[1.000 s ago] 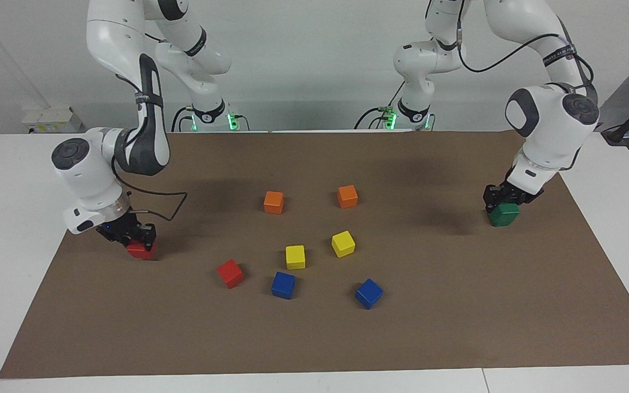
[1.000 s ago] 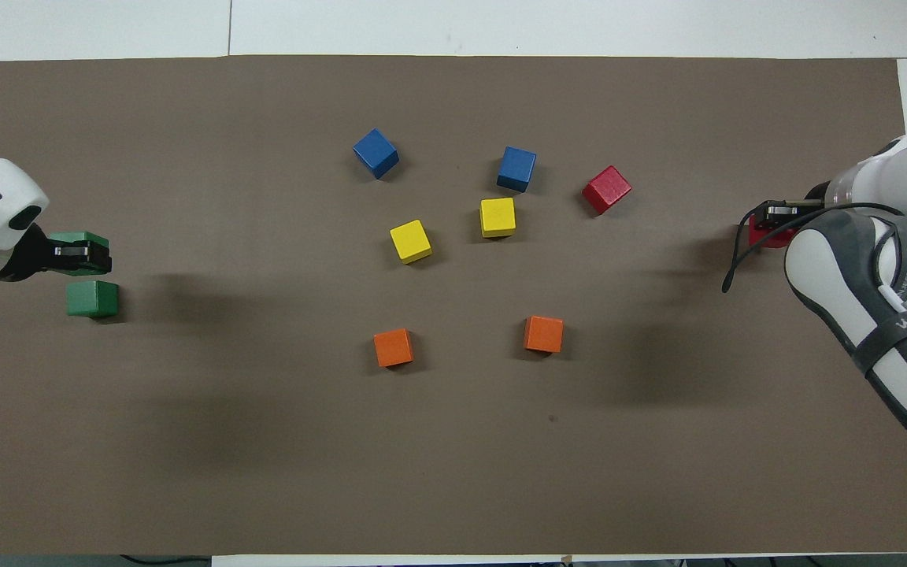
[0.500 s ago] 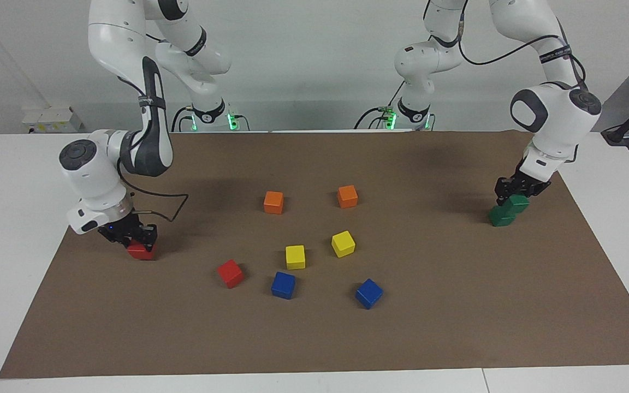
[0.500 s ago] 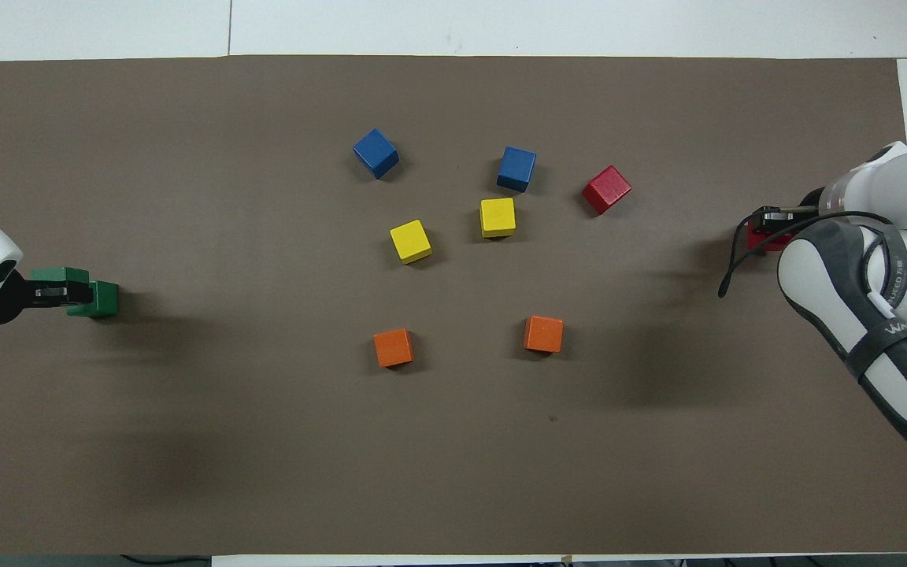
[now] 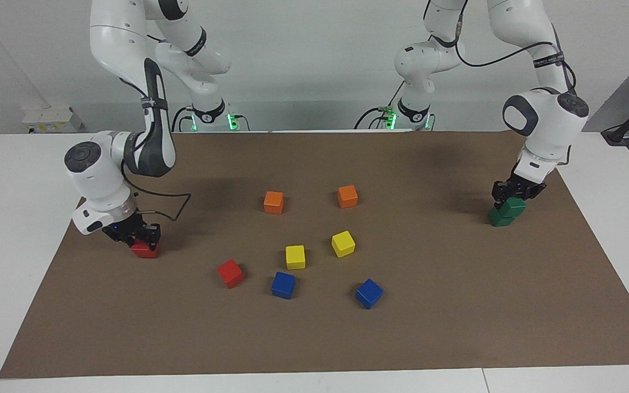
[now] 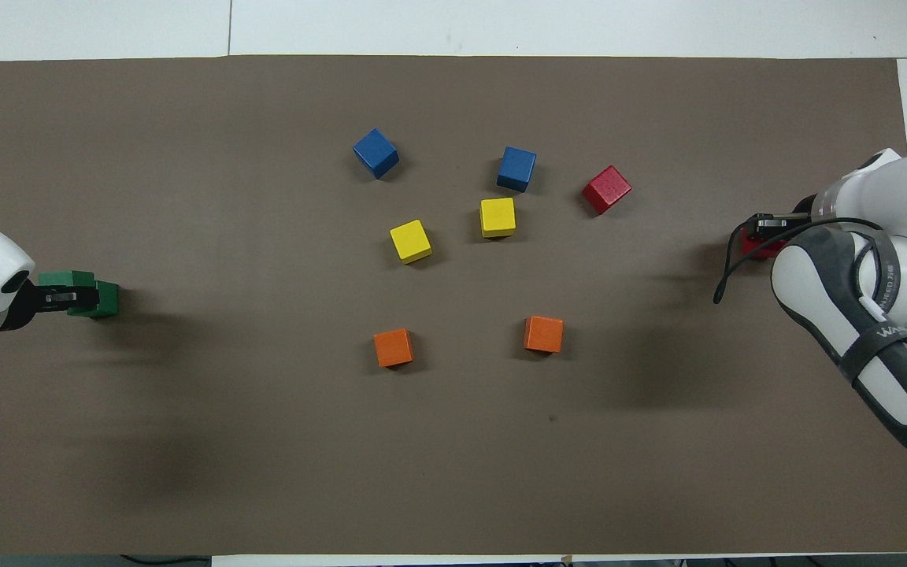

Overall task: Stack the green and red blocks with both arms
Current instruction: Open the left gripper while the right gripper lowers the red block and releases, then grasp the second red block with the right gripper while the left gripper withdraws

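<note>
Both arms working at opposite ends of the brown mat on the worktop (image 5: 9,180)

Left gripper (image 5: 515,192) clamped on a green block (image 5: 514,207), held over the second green block (image 5: 499,218) near the mat edge at the left arm's end. Facing view: held block looks about on the lower one but offset, not square over it; can't tell if it bears fully

Right gripper (image 5: 135,233) clamped on a red block (image 5: 145,249), low at the mat, near the mat edge at the right arm's end. Can't tell if the block is clear of the mat. Other red block (image 5: 230,273) lies loose toward the mat's middle, just beside a blue cube (image 5: 283,285), twisted relative to the mat edges

Step in hand, my read: green stack being seated, red just being set down

Doing it well:
- left: square held block's faces w/ lower block before letting go; lower straight, no sideways push, release only once flat
- right: set down gently right here, let go, lift straight up, then go to the loose red block, turn wrist to match its twist
- keep clear of the blue cube, it sits close to the loose red block

Orange cubes (image 5: 273,202) out of the way, nearer the robots
</note>
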You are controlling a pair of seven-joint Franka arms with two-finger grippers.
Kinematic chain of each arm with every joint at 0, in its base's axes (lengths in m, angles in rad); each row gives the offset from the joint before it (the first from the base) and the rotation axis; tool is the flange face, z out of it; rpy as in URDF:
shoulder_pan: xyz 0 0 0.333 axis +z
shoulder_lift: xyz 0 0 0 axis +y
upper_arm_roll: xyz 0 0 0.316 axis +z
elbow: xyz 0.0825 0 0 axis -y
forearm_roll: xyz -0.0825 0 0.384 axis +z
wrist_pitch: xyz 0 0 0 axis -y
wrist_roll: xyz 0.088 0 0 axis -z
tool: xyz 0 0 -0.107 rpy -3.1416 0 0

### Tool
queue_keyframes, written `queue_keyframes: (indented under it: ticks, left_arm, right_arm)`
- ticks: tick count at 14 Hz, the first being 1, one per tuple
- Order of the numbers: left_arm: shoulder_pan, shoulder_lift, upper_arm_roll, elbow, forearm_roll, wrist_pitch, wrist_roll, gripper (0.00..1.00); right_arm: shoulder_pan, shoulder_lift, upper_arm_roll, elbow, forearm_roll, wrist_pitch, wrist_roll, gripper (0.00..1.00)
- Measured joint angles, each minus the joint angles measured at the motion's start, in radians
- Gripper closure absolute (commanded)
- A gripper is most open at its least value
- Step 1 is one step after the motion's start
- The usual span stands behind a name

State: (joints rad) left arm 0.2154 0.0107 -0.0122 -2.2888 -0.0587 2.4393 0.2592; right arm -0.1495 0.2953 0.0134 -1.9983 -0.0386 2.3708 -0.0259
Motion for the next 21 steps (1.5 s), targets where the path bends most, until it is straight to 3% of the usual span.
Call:
queue_keyframes:
  ticks: [1, 2, 8, 11, 12, 13, 17, 21]
  left_arm:
    - [0.000, 0.000, 0.000, 0.000, 0.000, 0.001, 0.000, 1.00]
    - [0.001, 0.000, 0.000, 0.000, 0.000, 0.001, 0.000, 1.00]
    - [0.002, 0.019, 0.000, -0.004, -0.001, 0.002, -0.005, 1.00]
    - [0.003, 0.021, 0.000, -0.005, -0.002, 0.002, -0.005, 1.00]
    - [0.003, 0.021, 0.000, -0.005, -0.002, 0.002, -0.005, 0.72]
    - [0.003, 0.021, 0.000, -0.006, -0.002, 0.002, -0.005, 0.01]
    - [0.003, 0.021, 0.000, -0.006, -0.002, 0.001, -0.004, 0.00]
    - [0.003, 0.021, 0.000, 0.018, -0.002, -0.019, -0.004, 0.00]
  right_arm:
    - [0.000, 0.000, 0.000, -0.001, 0.000, 0.000, 0.000, 0.27]
    - [0.000, 0.000, 0.000, -0.002, 0.000, 0.000, 0.000, 0.00]
    - [0.005, -0.003, 0.001, 0.012, 0.000, -0.006, 0.000, 0.00]
    - [0.044, -0.029, 0.005, 0.145, 0.000, -0.177, 0.087, 0.00]
    - [0.066, -0.036, 0.005, 0.212, 0.000, -0.243, 0.125, 0.00]
    - [0.093, -0.040, 0.006, 0.271, 0.001, -0.287, 0.181, 0.00]
    - [0.211, -0.014, 0.009, 0.357, 0.001, -0.296, 0.568, 0.02]
    - [0.293, 0.040, 0.010, 0.368, 0.000, -0.190, 0.841, 0.04]
